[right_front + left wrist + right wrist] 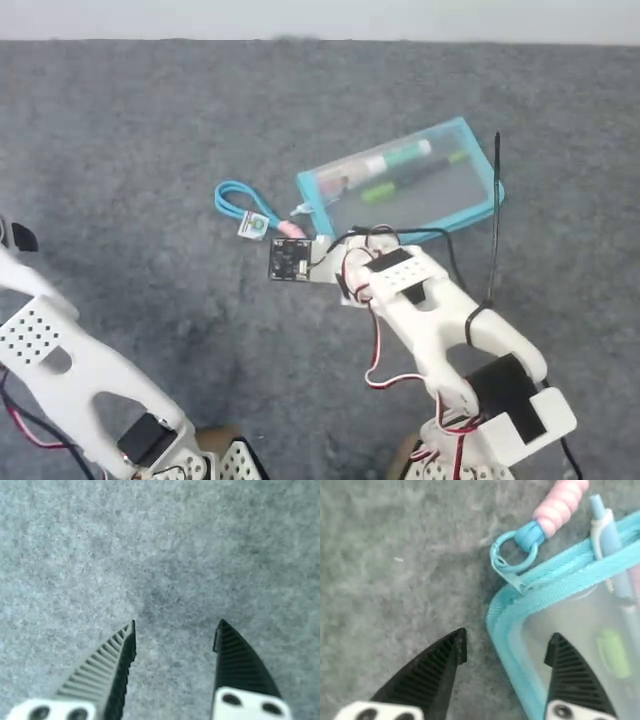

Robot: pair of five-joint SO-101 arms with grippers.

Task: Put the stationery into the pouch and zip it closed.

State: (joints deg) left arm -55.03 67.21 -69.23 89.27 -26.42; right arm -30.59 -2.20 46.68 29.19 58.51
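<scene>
A translucent pouch (pixel 420 190) with teal edging lies on the grey carpet with several pens (pixel 400 160) in it. My right gripper (pixel 507 647) hangs open just above the pouch's corner (pixel 500 617), one finger over the carpet and the other over the pouch. The zipper slider with its teal ring (pixel 512 560) sits at that corner, joined to pink beads (pixel 560 505). A light blue pen (pixel 610 550) and a green one (pixel 612 652) show through the pouch wall. My left gripper (pixel 175 630) is open over bare carpet, with nothing between its fingers.
A blue strap loop (pixel 232 203) with a small tag (pixel 253 225) lies on the carpet left of the pouch. A thin black cable rises from the right arm beside the pouch's right end. The right arm (pixel 430 300) extends toward the pouch; the left arm (pixel 60 360) is at the lower left.
</scene>
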